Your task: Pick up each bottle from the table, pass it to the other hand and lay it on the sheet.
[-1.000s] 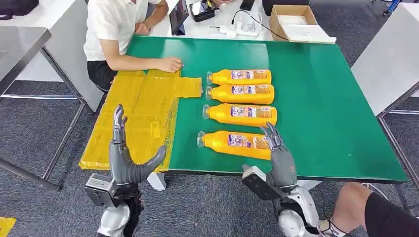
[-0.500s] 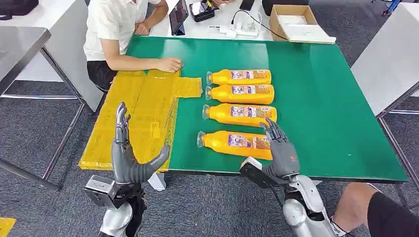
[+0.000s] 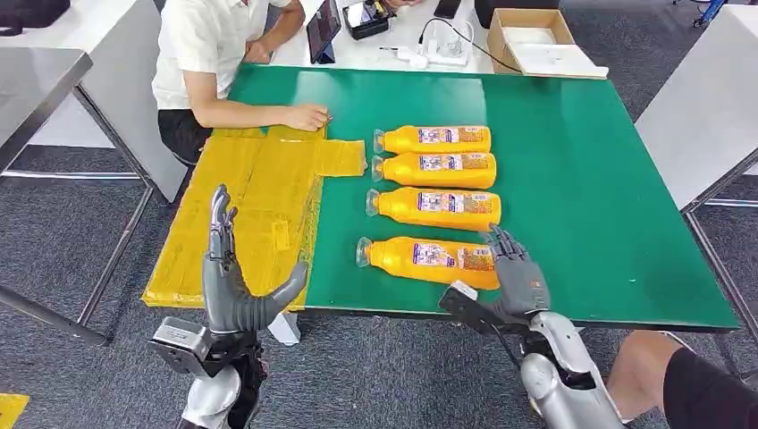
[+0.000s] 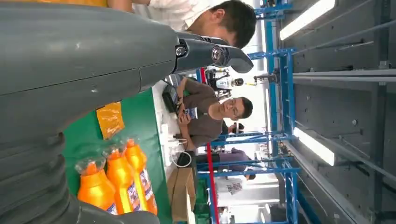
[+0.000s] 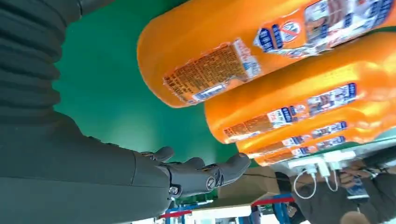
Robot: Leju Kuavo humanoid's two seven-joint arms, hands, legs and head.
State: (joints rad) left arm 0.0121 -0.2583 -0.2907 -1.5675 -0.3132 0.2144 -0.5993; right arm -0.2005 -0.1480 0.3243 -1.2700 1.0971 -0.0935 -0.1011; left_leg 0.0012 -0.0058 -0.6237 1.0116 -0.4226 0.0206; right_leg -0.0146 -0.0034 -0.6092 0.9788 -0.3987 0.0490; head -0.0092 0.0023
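Nearest, the left hand [image 3: 234, 284] stands upright off the green table [image 3: 572, 161], matte grey fingers spread, empty. The right hand [image 3: 517, 279] has slid further onto the table's near edge, fingers apart beside the base of the nearest orange bottle [image 3: 427, 260], glossy plastic, lying flat. Three more bottles [image 3: 435, 170] lie beyond it. The crinkled yellow sheet [image 3: 246, 210] covers the table's left side; a person's hand [image 3: 307, 116] rests on its far end.

Each of the four orange bottles [image 3: 435, 139] [image 3: 435, 170] [image 3: 435, 207] [image 3: 427, 260] in the middle of the head view carries a printed label with blue patches; even in the right wrist view its lettering is too blurred to read.
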